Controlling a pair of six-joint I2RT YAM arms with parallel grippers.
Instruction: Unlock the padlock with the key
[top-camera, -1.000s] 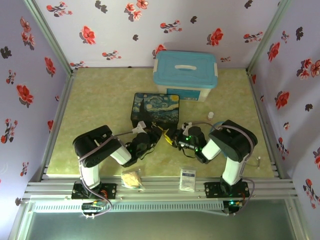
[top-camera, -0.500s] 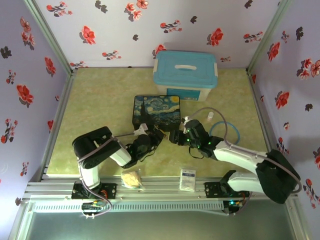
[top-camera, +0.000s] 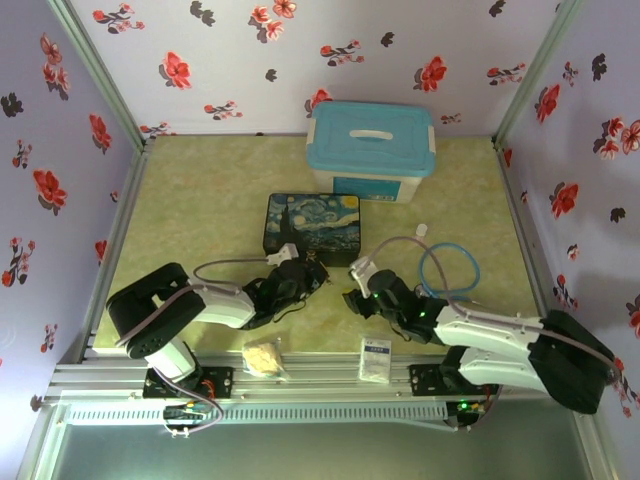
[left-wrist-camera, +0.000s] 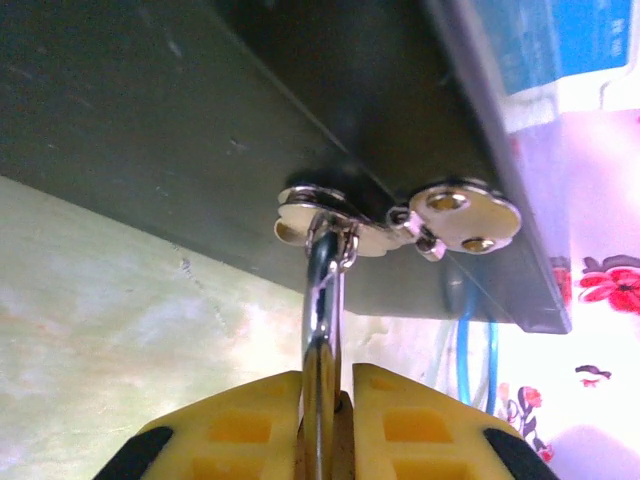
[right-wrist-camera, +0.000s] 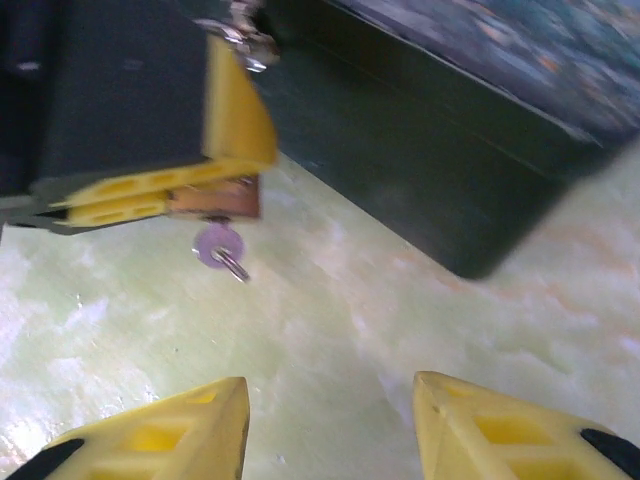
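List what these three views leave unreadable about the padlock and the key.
1. Right wrist view: blur smears the padlock and the key under it; whether the key is turned cannot be told.
2. Left wrist view: the left claw fingers and the bottom edge hide the padlock's body below the shackle.
3. Top view: padlock and key are too small, tucked under the left claw.

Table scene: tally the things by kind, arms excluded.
Boxes: 2 (blue-lidded bin, painted tin)
Packets: 2 (white sachet, clear bag)
Blue ring: 1
White cap: 1
Padlock: 1
Key: 1
Total: 8
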